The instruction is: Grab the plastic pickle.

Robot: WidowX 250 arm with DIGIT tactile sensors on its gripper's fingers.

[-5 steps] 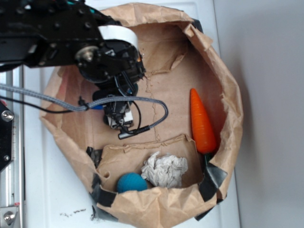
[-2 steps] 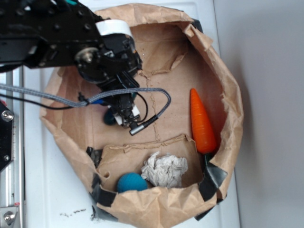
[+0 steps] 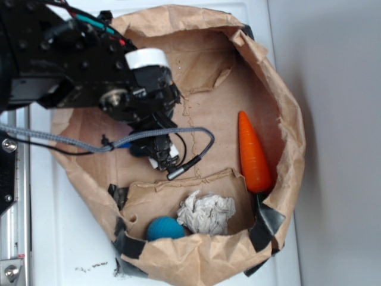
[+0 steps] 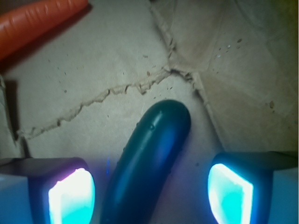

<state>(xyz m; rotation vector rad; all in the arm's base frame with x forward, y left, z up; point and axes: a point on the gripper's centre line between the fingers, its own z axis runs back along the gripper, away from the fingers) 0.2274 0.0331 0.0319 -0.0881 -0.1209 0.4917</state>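
End effector point(image 4: 152, 191): mine, hanging low over the paper floor, spread wide and gripping nothing; both pads point(image 4: 71, 196) glow cyan at the near edge of the wrist view.
Plastic pickle point(image 4: 152, 154): lying flat between my two pads, closer to the left one, touching neither as far as I can see; its rounded far end points up and to the right, just short of a torn crease.
Paper bag point(image 3: 286, 119): crumpled brown walls all round, sitting on the white tabletop point(image 3: 59, 238).
Exterior view of pickle: only a dark sliver shows under my wrist point(image 3: 138, 149).
Ball point(image 3: 165, 229): teal-blue, in the near pocket, beside a crumpled white wad point(image 3: 206, 213).
Carrot point(image 3: 252, 154): orange, far right, against the bag wall, well apart from me.
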